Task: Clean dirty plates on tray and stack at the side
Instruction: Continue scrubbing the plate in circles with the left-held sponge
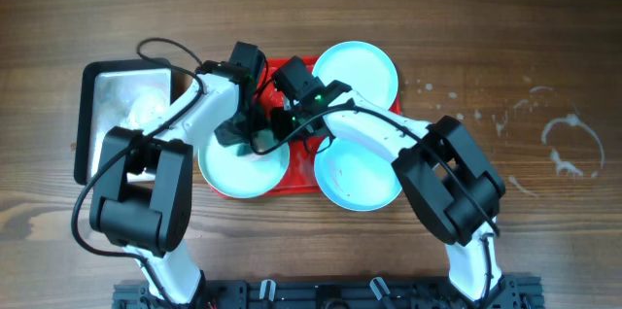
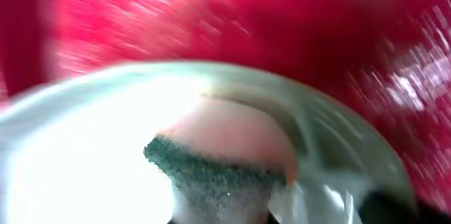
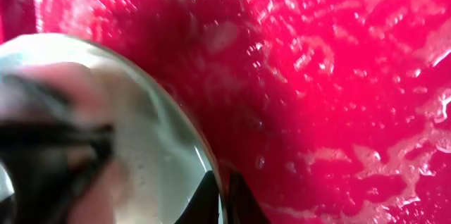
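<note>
The red tray point(image 1: 296, 185) holds a pale blue plate point(image 1: 233, 175) at its front left. My left gripper point(image 1: 235, 132) is shut on a sponge point(image 2: 218, 160) with a green scouring face, which presses on that plate point(image 2: 84, 153). My right gripper point(image 3: 222, 197) is shut on the same plate's rim, with the black fingertips point(image 3: 206, 199) pinching its edge point(image 3: 204, 150). A second plate point(image 1: 362, 64) lies at the tray's back right. A third plate point(image 1: 356, 175) sits at the front right, overhanging the tray's rim. The tray's floor point(image 3: 338, 90) is wet and foamy.
A silver metal pan point(image 1: 121, 105) with a black rim stands left of the tray. Water marks point(image 1: 569, 144) streak the wooden table on the right. Both arms meet above the tray.
</note>
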Tool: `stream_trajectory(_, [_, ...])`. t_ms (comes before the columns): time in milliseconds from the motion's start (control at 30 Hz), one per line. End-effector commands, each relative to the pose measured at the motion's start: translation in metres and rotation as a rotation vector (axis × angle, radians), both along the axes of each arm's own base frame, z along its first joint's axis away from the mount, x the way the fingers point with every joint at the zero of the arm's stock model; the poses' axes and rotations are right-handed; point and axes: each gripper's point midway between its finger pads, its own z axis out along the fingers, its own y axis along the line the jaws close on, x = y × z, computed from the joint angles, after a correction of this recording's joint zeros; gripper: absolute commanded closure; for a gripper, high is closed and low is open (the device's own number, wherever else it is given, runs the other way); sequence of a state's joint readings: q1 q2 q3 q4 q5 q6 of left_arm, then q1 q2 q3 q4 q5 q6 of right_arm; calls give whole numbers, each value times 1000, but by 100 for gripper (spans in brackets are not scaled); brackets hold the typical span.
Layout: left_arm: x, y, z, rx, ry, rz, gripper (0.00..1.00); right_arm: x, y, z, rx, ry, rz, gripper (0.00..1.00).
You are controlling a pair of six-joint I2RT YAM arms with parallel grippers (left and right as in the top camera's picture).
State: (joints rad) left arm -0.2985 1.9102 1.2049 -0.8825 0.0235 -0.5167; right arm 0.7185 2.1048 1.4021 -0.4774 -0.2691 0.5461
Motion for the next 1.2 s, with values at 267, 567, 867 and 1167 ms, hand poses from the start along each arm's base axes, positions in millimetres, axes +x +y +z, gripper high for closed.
stream_trajectory(267, [-26,-37,-30,-225,144,30,96,24,-5,-7,-41,-83,-108,96])
stream_trajectory(567, [33,-10,16,-177,28,99,96,55,-19,0,-25,-141,-204,96])
stream_trajectory(867, [37,3,27,-130,34,116,96,30,-13,12,111,39,-107,55])
stream_trajectory(1167, [42,16,25,-55,3,115,96,28,-34,-10,-69,-7,-235,63])
